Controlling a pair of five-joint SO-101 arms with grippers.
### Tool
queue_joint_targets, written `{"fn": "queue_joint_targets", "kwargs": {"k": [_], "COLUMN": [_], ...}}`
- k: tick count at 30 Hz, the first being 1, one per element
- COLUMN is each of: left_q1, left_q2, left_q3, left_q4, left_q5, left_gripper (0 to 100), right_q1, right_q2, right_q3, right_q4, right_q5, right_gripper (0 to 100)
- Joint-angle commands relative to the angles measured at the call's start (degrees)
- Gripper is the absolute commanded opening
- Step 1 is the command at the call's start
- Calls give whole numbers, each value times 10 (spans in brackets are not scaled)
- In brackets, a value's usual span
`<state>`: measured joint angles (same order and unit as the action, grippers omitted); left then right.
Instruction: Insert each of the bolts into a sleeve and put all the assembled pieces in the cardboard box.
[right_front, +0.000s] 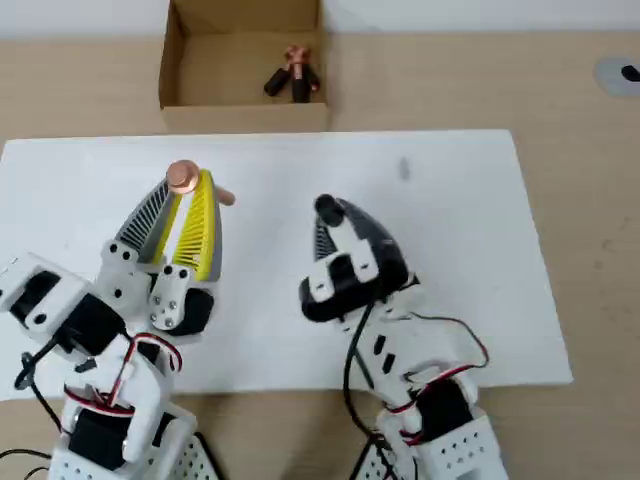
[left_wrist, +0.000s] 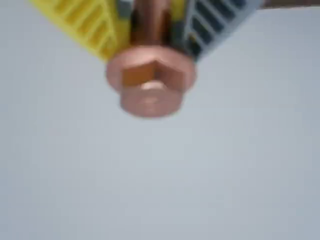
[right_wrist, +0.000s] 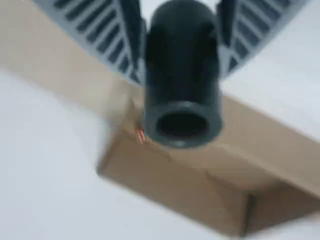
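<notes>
- My left pincer (right_front: 186, 190) is clenched on one copper bolt (right_front: 184, 177). The bolt's head pokes past my fingertips toward the counter's far edge, and its long part runs back between them.
- My right pincer (right_front: 328, 216) grips one black sleeve (right_front: 327, 208), open end aimed at the cardboard box (right_front: 245, 118).
- Two joined pieces (right_front: 292, 78) lie inside the box, toward the near edge.

Assembled pieces (right_front: 293, 78) are lying in the cardboard box (right_front: 245, 118) behind the mat (right_front: 460, 230); over the mat, the bolt (right_front: 184, 177) is hovering left of the sleeve (right_front: 327, 208)
</notes>
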<state>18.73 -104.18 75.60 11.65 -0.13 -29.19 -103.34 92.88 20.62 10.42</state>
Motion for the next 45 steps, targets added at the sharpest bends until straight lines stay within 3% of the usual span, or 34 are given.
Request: {"fn": "queue_joint_targets", "kwargs": {"k": [1,5,11,16,22,26,31,38,45], "left_q1": [0,35,156,236,246,244,212,129,147], "left_q2": [-5,-5,-5,-5,-5,0,81,377,515], "left_q3": [-23,7,46,84,115,120,68,-165,-262], "left_q4": [-13,-13,-17,-25,-156,-185,-187,-184,-185], "left_q5": [14,-9,-81,-166,-237,-273,-243,-93,-62], "left_gripper": [6,6,6,6,7,7,6,6,6], "right_q1": [-34,-10,117,153,150,150,150,150,145], "right_q2": [-68,-68,-65,-65,-65,-65,-65,-65,-65], "right_q3": [12,12,-11,-9,-9,-12,-9,-9,-10], "right_q4": [-98,-131,-127,-127,-115,-74,-63,-63,-63], "right_q5": [-5,-10,-151,-171,-172,-197,-207,-205,-205], "right_gripper": [9,9,9,9,9,9,9,9,9]}}
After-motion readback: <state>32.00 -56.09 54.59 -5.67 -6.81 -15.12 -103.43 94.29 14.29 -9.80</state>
